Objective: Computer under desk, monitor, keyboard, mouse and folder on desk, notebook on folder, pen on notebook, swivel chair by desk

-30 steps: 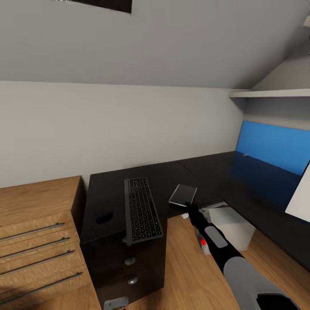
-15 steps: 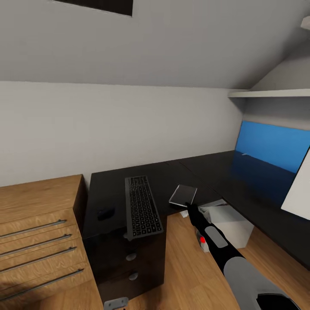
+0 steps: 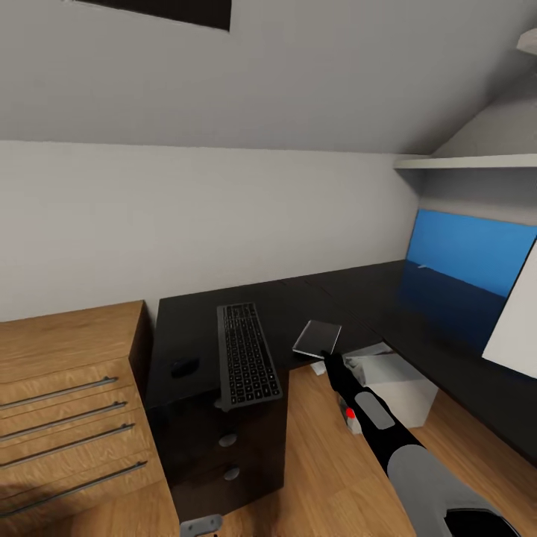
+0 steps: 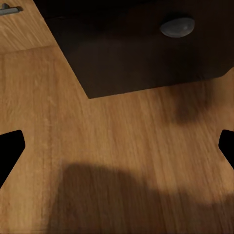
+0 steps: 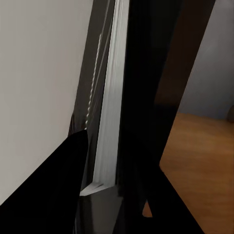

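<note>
Left wrist view looks down on the wooden floor (image 4: 122, 146) just in front of the desk's black drawer unit, one round silver knob (image 4: 178, 27) in sight. The left gripper (image 4: 117, 151) hangs over that floor with its fingers (image 4: 9, 148) spread wide and nothing between them.

From the head view, the right gripper (image 3: 326, 358) reaches up to the near edge of the desk (image 3: 186, 328) and is clamped on the near side of the notebook (image 3: 317, 337), a thin book tilted at the desk's front edge. The right wrist view has its white page edge between the two dark fingers.

Below the desk top, beside the right arm, stands the computer (image 3: 399, 384) on the floor. On the desk, left of the notebook, the keyboard (image 3: 246, 356) lies with its near end overhanging the front edge. The mouse (image 3: 183, 366) sits further left, apart from it. A wooden chest of drawers (image 3: 67, 388) stands against the desk's left end. Over the desk's right wing the monitor (image 3: 514, 313) shows its white back, with a blue wall panel (image 3: 470, 250) behind it.
</note>
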